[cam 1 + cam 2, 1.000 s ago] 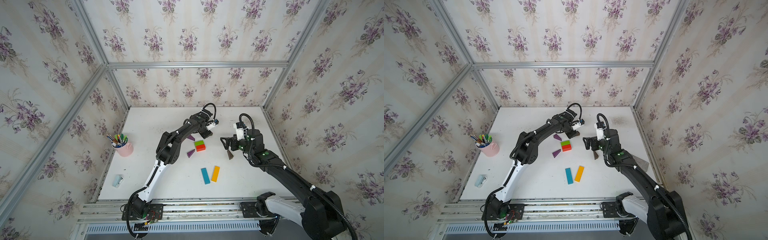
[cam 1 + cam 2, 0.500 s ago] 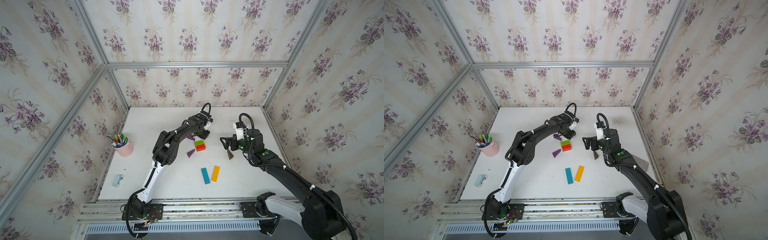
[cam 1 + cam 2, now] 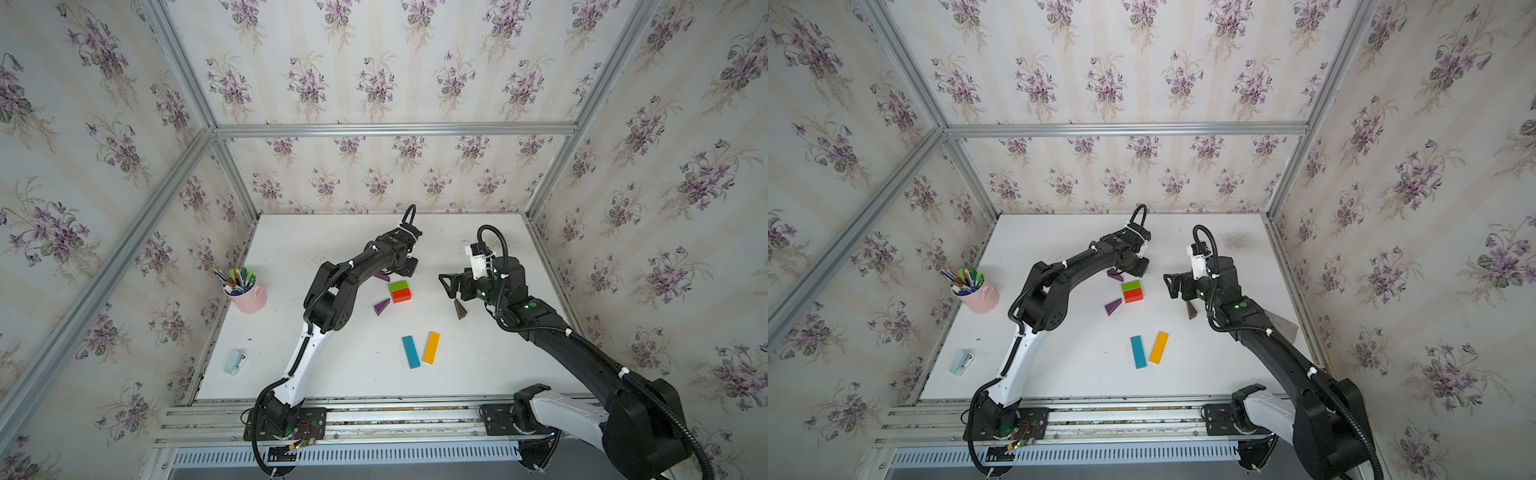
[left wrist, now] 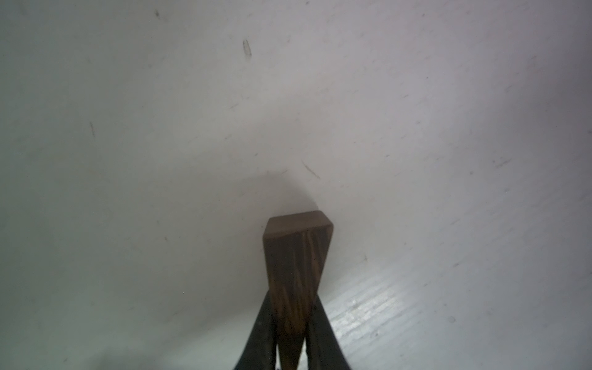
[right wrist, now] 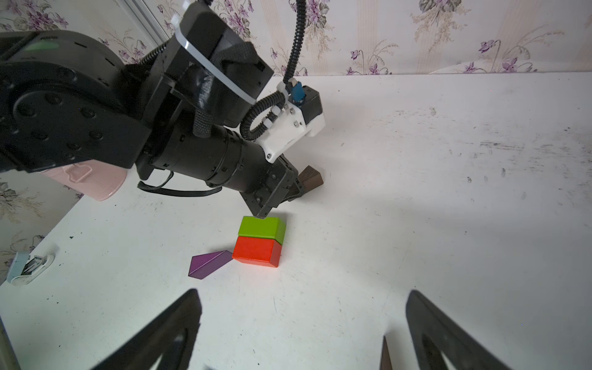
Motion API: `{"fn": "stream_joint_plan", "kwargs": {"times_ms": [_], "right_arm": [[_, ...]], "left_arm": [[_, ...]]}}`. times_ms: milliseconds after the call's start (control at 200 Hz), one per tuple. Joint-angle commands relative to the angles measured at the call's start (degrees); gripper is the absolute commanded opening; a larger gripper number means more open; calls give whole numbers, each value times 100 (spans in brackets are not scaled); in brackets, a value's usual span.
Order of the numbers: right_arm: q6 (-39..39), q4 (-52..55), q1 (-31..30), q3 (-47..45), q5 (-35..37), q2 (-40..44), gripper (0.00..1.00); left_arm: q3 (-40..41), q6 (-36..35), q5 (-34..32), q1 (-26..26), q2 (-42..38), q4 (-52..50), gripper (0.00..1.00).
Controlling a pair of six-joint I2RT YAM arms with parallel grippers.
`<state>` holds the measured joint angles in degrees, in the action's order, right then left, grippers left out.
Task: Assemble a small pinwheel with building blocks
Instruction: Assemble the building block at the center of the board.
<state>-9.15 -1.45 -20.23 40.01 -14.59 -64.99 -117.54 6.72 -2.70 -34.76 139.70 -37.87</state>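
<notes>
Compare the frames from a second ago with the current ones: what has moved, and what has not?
The left gripper, shut on a brown wedge, turned at the wrist and moved a little sideways over the table beyond the green block. Nothing was grasped or released. The right gripper stays open by the other brown wedge; the red block, both purple wedges, blue bar and orange bar lie unmoved.

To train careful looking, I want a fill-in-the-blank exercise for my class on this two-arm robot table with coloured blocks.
The left gripper is shut on a wedge whose colour is ___.
The right gripper holds nothing; its jaws are wide ___.
The green block touches a block whose colour is ___.
The blue bar lies beside a bar coloured ___.
Missing words: brown, open, red, orange.
</notes>
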Motion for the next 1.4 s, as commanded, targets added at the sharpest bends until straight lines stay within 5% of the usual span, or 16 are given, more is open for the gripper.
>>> {"fn": "stream_joint_plan", "kwargs": {"times_ms": [0,624,944,1394], "right_arm": [[-52,-166,0,56,-62,-31,100],[-52,-179,-4,52,-160,4,100],[-35,-152,-1,95,-129,-2,100],[-53,-163,6,225,-36,-48,100]], "left_arm": [[55,297,-54,-4,-18,-47,1],[486,18,-235,-219,-237,124,5],[397,-70,-237,-211,-239,124,31],[591,-295,-130,-223,-783,350,49]]}}
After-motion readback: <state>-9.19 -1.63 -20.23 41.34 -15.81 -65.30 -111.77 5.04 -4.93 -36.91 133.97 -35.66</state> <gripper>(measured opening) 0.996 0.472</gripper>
